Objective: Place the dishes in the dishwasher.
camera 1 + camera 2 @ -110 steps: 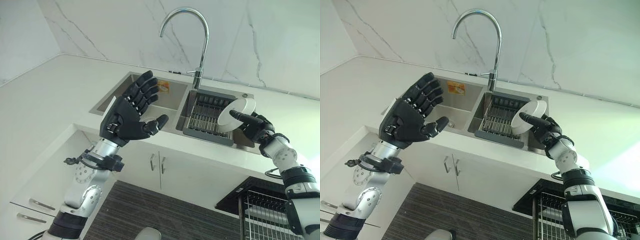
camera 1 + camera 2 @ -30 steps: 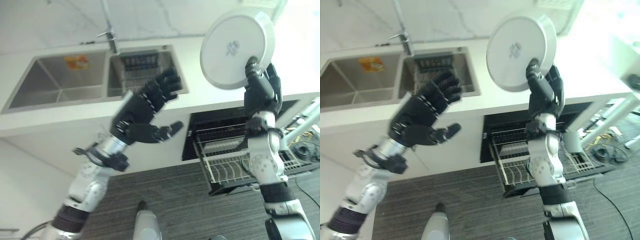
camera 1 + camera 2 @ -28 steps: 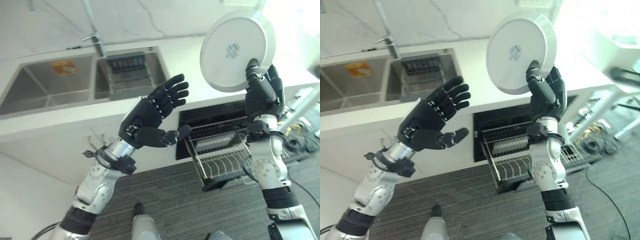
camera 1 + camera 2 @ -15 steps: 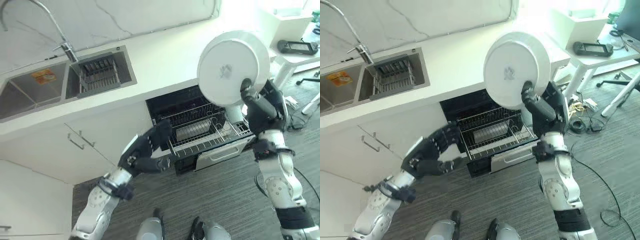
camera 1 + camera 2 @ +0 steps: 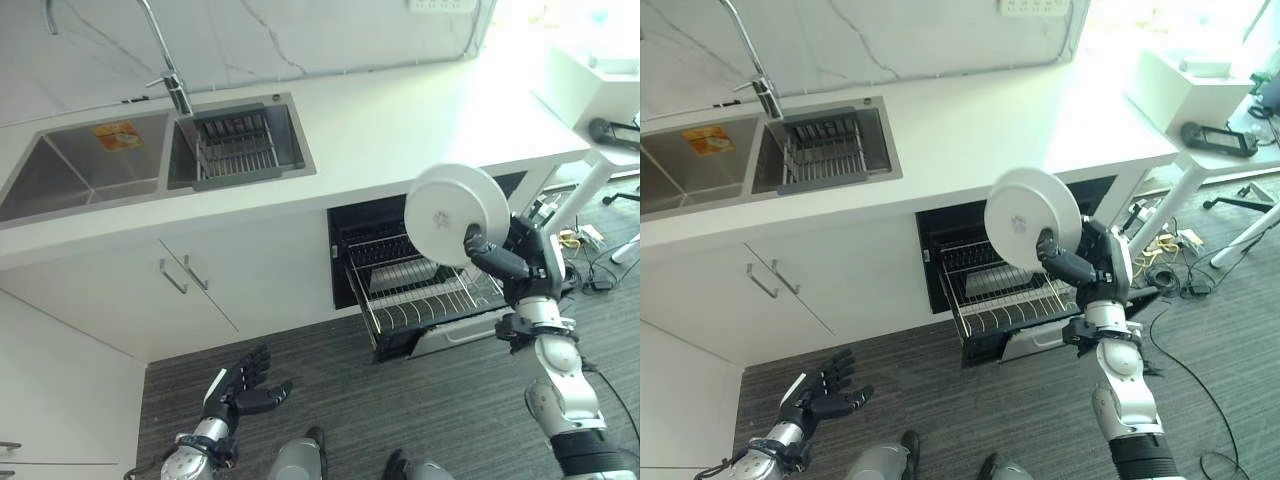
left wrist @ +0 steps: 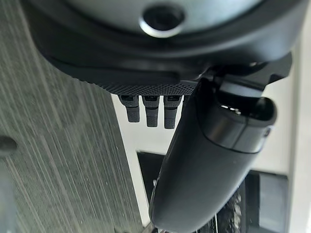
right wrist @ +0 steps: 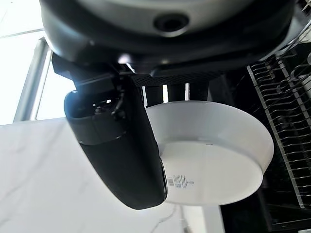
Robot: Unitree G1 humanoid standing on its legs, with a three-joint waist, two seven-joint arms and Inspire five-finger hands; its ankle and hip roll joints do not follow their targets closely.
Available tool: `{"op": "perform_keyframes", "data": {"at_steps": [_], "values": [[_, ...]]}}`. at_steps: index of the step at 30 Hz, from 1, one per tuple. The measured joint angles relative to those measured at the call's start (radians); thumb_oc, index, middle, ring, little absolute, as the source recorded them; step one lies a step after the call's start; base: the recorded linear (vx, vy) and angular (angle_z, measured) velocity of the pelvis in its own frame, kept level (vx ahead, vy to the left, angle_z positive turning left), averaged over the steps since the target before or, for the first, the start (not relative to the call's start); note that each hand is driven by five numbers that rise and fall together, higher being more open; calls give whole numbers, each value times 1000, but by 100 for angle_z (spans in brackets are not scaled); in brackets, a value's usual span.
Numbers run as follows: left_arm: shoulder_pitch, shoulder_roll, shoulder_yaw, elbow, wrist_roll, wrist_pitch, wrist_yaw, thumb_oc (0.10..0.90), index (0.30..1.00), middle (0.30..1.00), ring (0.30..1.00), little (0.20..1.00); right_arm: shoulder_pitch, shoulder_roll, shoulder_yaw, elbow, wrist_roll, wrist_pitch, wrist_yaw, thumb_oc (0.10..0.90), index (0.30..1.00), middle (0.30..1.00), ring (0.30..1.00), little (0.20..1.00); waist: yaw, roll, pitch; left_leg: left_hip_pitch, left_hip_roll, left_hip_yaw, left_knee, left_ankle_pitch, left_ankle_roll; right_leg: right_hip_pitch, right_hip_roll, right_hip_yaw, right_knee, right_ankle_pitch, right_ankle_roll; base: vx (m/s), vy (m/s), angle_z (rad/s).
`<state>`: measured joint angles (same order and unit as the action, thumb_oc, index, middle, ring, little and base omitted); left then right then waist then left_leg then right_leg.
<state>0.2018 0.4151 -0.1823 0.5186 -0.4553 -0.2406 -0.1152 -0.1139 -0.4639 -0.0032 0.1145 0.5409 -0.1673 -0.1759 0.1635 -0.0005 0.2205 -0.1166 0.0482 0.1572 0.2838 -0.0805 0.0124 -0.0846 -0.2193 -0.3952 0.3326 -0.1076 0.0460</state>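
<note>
lower left: left robot hand [image 5: 240,388] hangs released over the floor, idle. right of centre: right robot hand [image 5: 520,262] pinches the white plate [image 5: 456,214] above the dishwasher rack [image 5: 425,295]. step: carrying. next: lower plate edgewise between tines.

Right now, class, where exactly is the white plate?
In the left eye view the white plate is held up on edge in the right robot hand, in the air above the pulled-out dishwasher rack, below the white countertop.

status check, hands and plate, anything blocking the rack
Right robot hand shut on white plate, held above pulled-out dishwasher rack. Left robot hand open, low by floor. Nothing blocking the rack.
</note>
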Motion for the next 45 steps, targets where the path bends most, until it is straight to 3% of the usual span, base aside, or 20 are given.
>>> {"op": "perform_keyframes", "data": {"at_steps": [2,3,5,6,7,10,12,15,16,19,21,23,25,26,28,35,45], "values": [[-14,-13,0,40,0,-7,-6,800,900,900,900,900,1,5,-4,25,-31,-9,1,400,300,300,300,300,-12,3,-1,-2,-24,-35,6,-22,27,30,8,-6,-34,48,20,64,68,20],[-22,-28,23,90,6,-8,-5,800,900,900,900,900,5,26,-3,50,-69,-18,1,400,300,300,300,300,-29,5,0,-5,-19,-51,26,-30,36,15,10,61,-8,83,31,46,-126,22],[-22,-23,32,112,10,-7,-4,800,900,900,900,900,12,28,0,58,-111,-30,3,400,300,300,300,300,-23,3,5,-13,-28,-47,44,-46,28,-28,-15,125,20,64,53,35,-232,2],[-33,-24,34,114,10,-7,-4,800,900,900,900,900,6,19,0,58,-137,-60,4,400,300,300,300,300,-29,-8,6,-48,-34,-49,80,-63,38,-89,-44,151,74,43,81,60,-247,2],[-51,-23,38,130,10,-5,-3,800,900,900,900,900,0,19,1,58,-155,-67,4,400,300,300,300,300,-42,-12,21,-65,-50,-49,96,-64,45,-130,-72,186,61,31,78,102,-305,16],[-68,-25,55,139,9,1,0,800,900,900,900,900,8,29,10,60,-207,-64,-8,400,300,300,300,300,-54,-21,37,-71,-65,-67,106,-65,50,-204,-104,240,-13,82,145,98,-391,25],[-64,-28,82,119,9,1,-1,800,900,900,900,900,29,23,8,62,-224,-64,-8,400,300,300,300,300,-51,-42,42,-72,-67,-108,108,-59,32,-195,-88,238,-15,87,138,80,-377,59],[-43,-37,104,124,8,3,0,800,900,900,900,900,27,8,5,81,-249,-64,-8,400,300,300,300,300,-30,-67,40,-75,-46,-127,102,-62,11,-88,-49,141,-31,87,94,87,-245,44],[-29,-67,127,142,-14,17,0,800,900,900,900,900,23,-4,5,82,-276,-60,-6,400,300,300,300,300,-34,-50,40,-75,-22,-129,96,-63,-3,-85,-28,129,-36,90,69,83,-247,29],[41,-148,206,146,-49,25,1,800,900,900,900,900,41,-22,-1,96,-321,-44,-6,400,300,300,300,300,-50,-40,32,-39,65,-62,9,-17,-39,-78,1,77,0,45,7,39,-244,37],[70,-171,178,151,-50,28,-6,800,900,900,900,900,46,-64,-15,132,-341,-29,-8,400,300,300,300,300,-51,-22,22,-29,116,-31,-39,26,-47,-79,25,32,32,14,-27,-30,-187,55],[24,-212,180,260,-51,25,-16,800,900,900,900,900,48,-102,-36,215,-341,-16,-12,400,300,300,300,300,-56,-4,10,-21,174,61,-61,53,-66,-70,6,-50,46,-15,-58,-13,-25,82],[16,-213,178,280,-51,26,-27,800,900,900,900,900,43,-104,-40,241,-342,-9,-17,400,300,300,300,300,-55,4,5,-14,175,53,-56,58,-78,-76,-2,-60,52,-21,-55,16,48,41],[8,-210,176,322,-52,26,-28,800,900,900,900,900,34,-107,-37,275,-343,-9,-17,400,300,300,300,300,-58,16,-2,13,156,31,-80,58,-121,-83,-18,-58,77,-31,-38,38,56,22],[-4,-202,176,357,-52,26,-26,800,900,900,900,900,20,-110,-27,311,-342,-7,-14,400,300,300,300,300,-56,16,-2,15,137,32,-74,53,-114,-84,-43,-46,89,-37,-11,35,44,13],[2,-156,187,377,-92,24,-21,800,900,900,900,900,3,-110,37,383,-349,-7,-3,400,300,300,300,300,-49,14,-22,-8,103,30,-33,26,-91,-88,-62,1,78,-17,17,48,40,5],[-1,-153,188,386,-128,24,-6,800,900,900,900,900,-131,-133,191,556,-512,0,-97,400,300,300,300,300,-34,16,-36,-45,104,18,-16,30,-81,-106,-62,-11,74,-5,15,2,-7,3]]}}
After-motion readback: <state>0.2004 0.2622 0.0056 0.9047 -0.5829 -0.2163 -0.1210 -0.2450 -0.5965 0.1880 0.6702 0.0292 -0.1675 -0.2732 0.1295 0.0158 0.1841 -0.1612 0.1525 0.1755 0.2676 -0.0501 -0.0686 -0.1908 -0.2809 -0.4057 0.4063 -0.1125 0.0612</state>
